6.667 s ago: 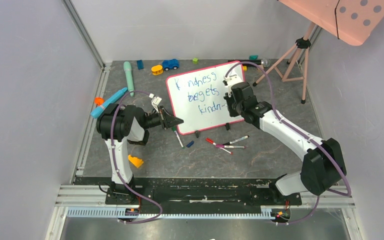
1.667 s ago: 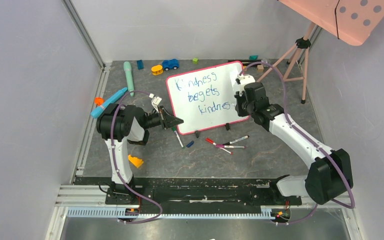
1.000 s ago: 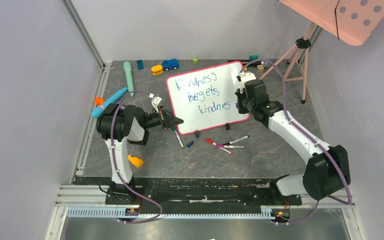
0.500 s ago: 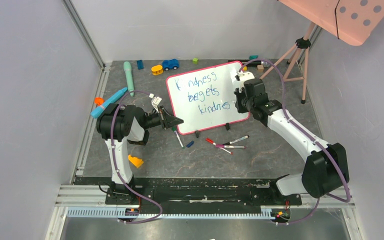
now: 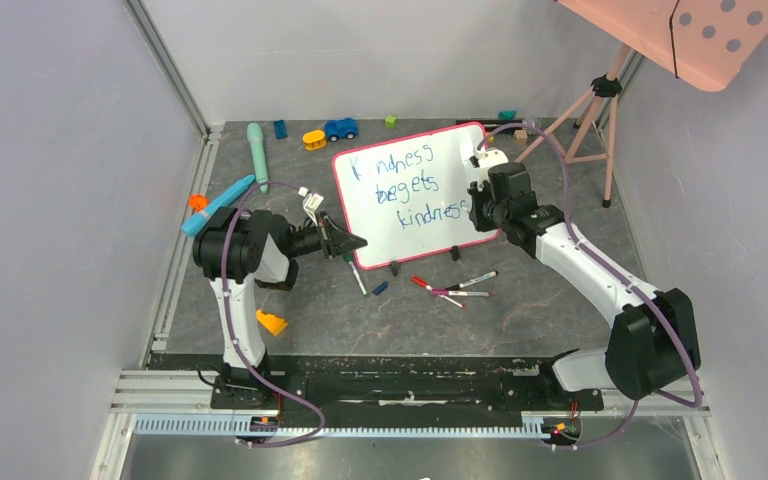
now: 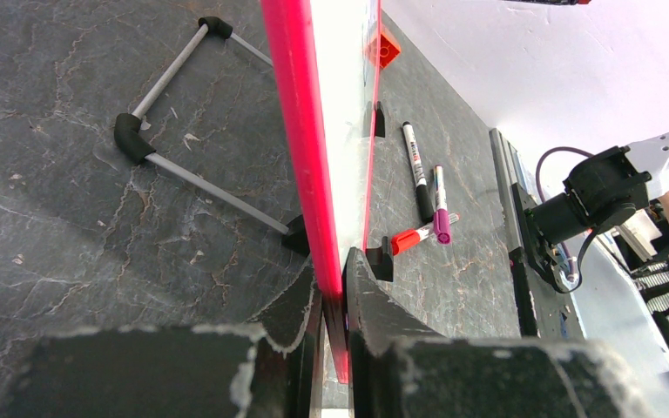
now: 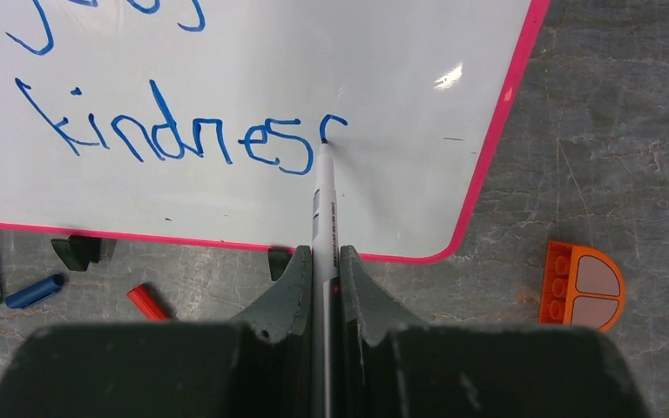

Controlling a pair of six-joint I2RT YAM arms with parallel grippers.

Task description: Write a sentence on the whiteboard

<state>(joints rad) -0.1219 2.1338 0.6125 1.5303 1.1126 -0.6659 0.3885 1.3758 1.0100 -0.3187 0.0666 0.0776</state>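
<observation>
The whiteboard (image 5: 412, 195) with a pink-red frame stands tilted on two black clip feet at the table's middle. The sentence (image 5: 410, 187) on it is in blue, in three lines: "Kindness", "begets", "kindnes" plus a part-drawn letter. My left gripper (image 5: 348, 243) is shut on the board's lower left frame edge (image 6: 314, 226). My right gripper (image 5: 476, 197) is shut on a white marker (image 7: 323, 213). The marker's tip touches the board at the end of the third line (image 7: 183, 139), on the curve of the last letter.
Several loose markers (image 5: 455, 287) and caps lie in front of the board. A green-tipped marker (image 5: 353, 272) lies near its left corner. Toys and blocks sit along the back and left, an orange brick (image 5: 271, 322) nearer. A pink tripod (image 5: 593, 115) stands at the back right.
The third line has grown from "kindn" to "kindnes" plus a new curve. My right gripper has moved rightward along that line with the marker. The left arm has not moved.
</observation>
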